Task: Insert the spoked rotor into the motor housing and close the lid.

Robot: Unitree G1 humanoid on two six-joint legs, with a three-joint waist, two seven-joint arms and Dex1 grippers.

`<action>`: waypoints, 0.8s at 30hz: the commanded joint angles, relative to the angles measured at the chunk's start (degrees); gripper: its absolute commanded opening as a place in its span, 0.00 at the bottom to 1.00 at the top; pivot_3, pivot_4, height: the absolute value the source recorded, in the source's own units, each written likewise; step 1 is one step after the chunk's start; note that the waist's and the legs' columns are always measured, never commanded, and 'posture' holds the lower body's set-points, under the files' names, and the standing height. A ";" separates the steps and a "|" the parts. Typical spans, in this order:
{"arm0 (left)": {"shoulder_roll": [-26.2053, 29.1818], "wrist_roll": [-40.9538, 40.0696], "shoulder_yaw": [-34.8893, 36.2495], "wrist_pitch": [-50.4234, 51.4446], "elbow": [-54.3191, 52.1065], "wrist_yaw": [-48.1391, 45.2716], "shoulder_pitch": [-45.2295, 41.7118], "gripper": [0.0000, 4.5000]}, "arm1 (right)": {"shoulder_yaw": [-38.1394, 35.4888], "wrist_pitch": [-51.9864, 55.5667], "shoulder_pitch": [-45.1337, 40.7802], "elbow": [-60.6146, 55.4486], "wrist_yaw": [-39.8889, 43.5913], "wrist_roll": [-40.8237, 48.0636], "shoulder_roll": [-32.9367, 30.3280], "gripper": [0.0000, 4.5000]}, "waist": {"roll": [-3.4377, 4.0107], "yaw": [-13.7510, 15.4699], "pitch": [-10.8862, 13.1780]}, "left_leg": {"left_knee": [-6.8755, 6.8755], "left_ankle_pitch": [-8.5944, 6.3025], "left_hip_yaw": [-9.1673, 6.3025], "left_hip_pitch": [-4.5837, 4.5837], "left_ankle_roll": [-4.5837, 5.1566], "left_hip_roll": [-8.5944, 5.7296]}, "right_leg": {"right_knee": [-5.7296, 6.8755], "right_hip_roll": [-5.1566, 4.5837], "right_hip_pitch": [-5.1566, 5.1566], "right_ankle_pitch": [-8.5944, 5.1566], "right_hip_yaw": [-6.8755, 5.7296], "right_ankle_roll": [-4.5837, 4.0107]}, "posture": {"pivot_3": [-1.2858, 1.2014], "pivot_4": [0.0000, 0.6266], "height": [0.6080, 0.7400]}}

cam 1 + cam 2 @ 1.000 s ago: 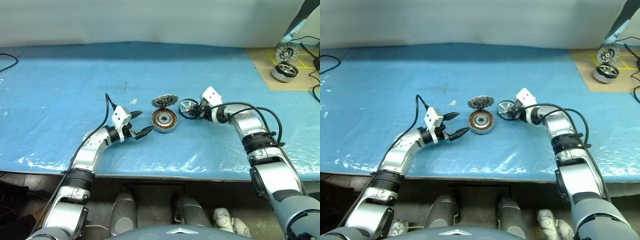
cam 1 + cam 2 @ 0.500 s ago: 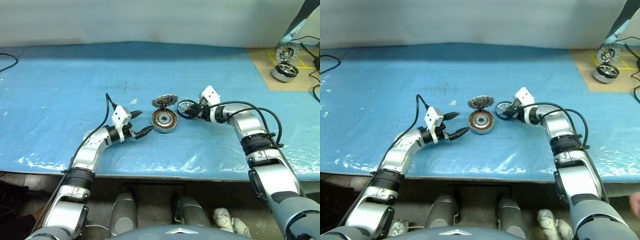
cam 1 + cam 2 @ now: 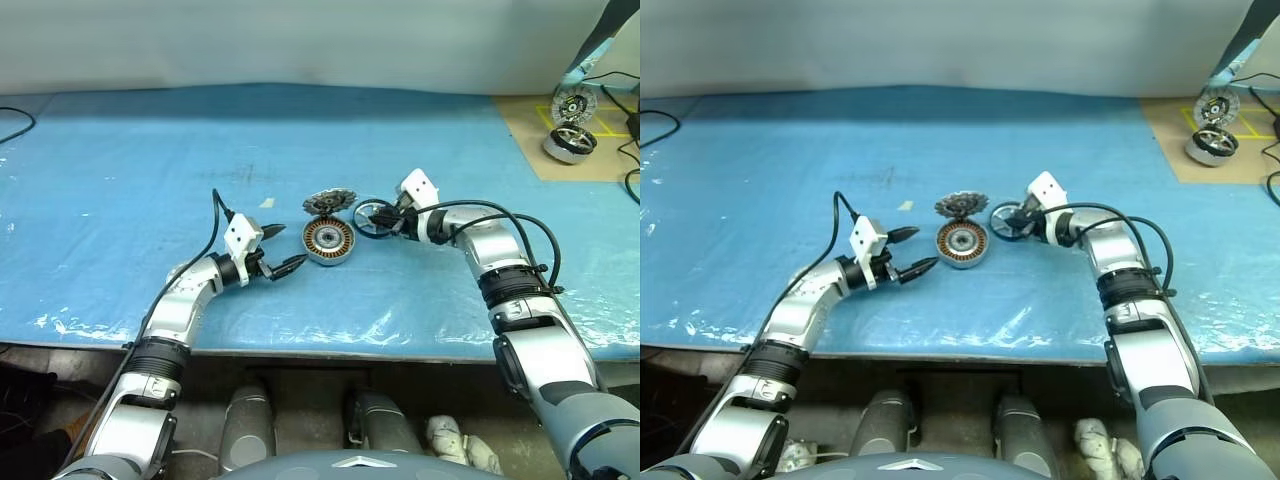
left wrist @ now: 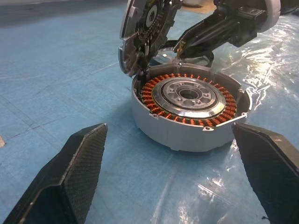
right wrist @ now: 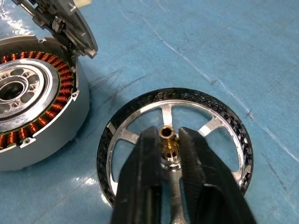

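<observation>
The motor housing [image 3: 329, 241], a silver cup with copper windings, sits mid-table on the blue sheet. Its finned grey lid [image 3: 330, 201] stands tilted up at the housing's far rim. Just right of the housing is the spoked rotor [image 3: 366, 216], a black ring with silver spokes. My right gripper [image 3: 380, 220] is shut on the rotor's small brass hub pin [image 5: 167, 135], reaching in from the right. My left gripper [image 3: 293, 243] stays open just left of the housing [image 4: 187, 107], pointing at it with nothing between its fingers.
A brown cardboard sheet [image 3: 535, 150] at the back right carries one silver motor with its lid open, with black cables beside it. Another black cable [image 3: 12, 125] lies at the far left. The table's front edge runs close below both arms.
The right gripper's fingers have closed on the rotor's hub pin. The rotor has shifted slightly left toward the housing. The left arm has not moved.
</observation>
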 commanded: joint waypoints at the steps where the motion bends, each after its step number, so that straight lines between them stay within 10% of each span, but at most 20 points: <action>1: 0.11 -0.14 0.19 -0.92 -1.70 -0.17 0.13 1.00 | -1.53 -0.73 -1.14 -0.86 -0.21 1.29 -0.09 0.01 | 0.00 0.00 0.00 | 0.00 0.00 0.00 -0.01 0.00 0.00 | 0.00 0.00 0.00 0.00 0.00 0.00 | 0.52 0.24 1.00; 9: 0.22 -1.03 0.50 -0.41 -2.46 -0.80 0.19 1.00 | -4.05 4.88 -0.91 -1.24 -1.18 3.46 -0.96 0.01 | 0.01 0.03 0.01 | -0.02 0.00 0.00 -0.02 0.00 0.00 | -0.03 0.00 -0.01 0.00 0.00 0.00 | 0.52 0.24 1.00; 14: 0.31 -1.33 0.76 -0.06 -3.36 -0.68 0.47 1.00 | -12.37 37.86 0.04 -9.74 7.57 20.66 -3.62 0.01 | 0.05 0.30 0.04 | -0.06 0.00 -0.01 -0.04 0.00 -0.02 | -0.08 0.00 0.00 0.00 0.00 0.00 | 0.52 0.24 1.00; 24: -1.66 -13.42 4.91 9.92 -11.61 -1.92 0.94 1.00 | -40.51 61.04 9.39 -22.54 -9.61 39.92 2.16 0.01 | 0.18 1.43 0.11 | -0.20 0.01 -0.02 0.02 -0.02 -0.03 | -0.23 0.00 0.02 0.00 0.01 0.01 | 0.52 0.24 1.00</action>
